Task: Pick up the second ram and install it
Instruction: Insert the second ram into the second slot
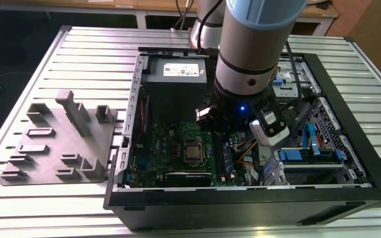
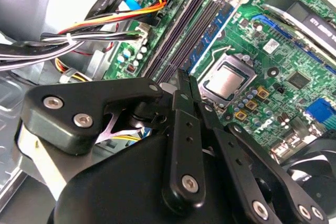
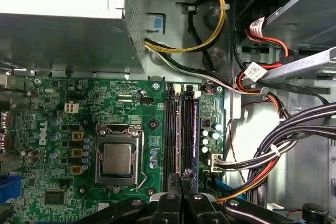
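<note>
My gripper (image 1: pixel 223 130) hangs low inside the open computer case, over the green motherboard (image 1: pixel 170 148). In both wrist views its fingers are shut, tips pressed together (image 2: pixel 181 80) (image 3: pixel 181 178) above one end of the long black slot rails (image 3: pixel 177 129) (image 2: pixel 181 30). A dark blue memory stick (image 2: pixel 218 24) stands seated in the rail on the processor's side. I cannot tell whether it is the second ram, or whether anything thin sits between the fingertips.
The processor (image 3: pixel 116 159) lies beside the rails. Cable bundles (image 3: pixel 283 145) run on their other side. The grey power supply (image 1: pixel 174 84) fills the case's far end. A grey parts holder (image 1: pixel 58 144) stands on the slatted table at the exterior view's left.
</note>
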{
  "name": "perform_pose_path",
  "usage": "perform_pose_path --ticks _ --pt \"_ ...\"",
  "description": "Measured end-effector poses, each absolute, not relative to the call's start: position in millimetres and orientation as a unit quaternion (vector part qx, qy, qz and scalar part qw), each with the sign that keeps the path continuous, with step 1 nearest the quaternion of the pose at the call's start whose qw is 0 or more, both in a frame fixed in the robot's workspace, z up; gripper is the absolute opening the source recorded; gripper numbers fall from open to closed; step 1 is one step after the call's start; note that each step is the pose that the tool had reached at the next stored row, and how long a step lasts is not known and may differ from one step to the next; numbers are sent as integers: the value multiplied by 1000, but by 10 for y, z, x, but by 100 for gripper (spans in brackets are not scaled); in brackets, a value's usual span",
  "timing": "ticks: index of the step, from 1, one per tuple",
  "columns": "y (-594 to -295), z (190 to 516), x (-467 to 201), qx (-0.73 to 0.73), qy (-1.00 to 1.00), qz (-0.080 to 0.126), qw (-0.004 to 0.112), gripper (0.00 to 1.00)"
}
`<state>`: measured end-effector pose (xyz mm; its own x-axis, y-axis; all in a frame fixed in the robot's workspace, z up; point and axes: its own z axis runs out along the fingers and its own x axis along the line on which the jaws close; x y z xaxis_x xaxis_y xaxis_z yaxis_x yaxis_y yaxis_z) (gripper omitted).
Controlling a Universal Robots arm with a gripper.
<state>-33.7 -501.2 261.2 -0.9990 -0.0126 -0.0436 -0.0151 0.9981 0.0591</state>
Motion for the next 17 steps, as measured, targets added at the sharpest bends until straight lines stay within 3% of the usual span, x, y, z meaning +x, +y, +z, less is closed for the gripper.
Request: perform_pose_path --ticks 17 --pt "-4976 2453 -337 -4 999 35 22 9"
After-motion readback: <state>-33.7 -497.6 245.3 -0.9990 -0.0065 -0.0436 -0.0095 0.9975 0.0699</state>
